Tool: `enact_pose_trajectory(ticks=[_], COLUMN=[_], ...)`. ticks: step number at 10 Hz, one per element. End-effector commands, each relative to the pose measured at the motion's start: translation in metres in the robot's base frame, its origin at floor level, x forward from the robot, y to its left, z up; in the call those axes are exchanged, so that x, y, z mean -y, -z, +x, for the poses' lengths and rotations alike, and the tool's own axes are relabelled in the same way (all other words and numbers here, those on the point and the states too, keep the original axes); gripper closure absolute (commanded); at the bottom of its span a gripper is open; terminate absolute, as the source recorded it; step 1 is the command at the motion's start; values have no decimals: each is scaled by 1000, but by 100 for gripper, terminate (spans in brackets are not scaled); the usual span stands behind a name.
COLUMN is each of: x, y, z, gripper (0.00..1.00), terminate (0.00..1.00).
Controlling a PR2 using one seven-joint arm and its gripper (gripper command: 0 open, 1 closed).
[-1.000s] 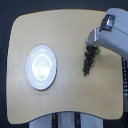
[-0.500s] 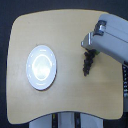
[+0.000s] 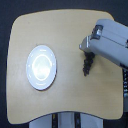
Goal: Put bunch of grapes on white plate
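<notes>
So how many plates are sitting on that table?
1. The white plate lies on the wooden table, toward the exterior view's left, apart from the bunch of grapes under the gripper. None looks hidden.

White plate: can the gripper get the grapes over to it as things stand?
Probably yes. The gripper sits right over the bunch of grapes, and only bare table lies between them and the white plate. Whether it actually grips them can't be told.
</notes>
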Motion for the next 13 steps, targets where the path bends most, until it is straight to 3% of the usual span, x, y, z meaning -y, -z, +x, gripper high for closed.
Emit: enact_pose_trajectory(ticks=[1,4,5,13], x=[2,-5,-9,-14], y=[25,23,20,12], z=[-1,-5,-7,-3], gripper=[0,0,100,100], terminate=[0,0,0,0])
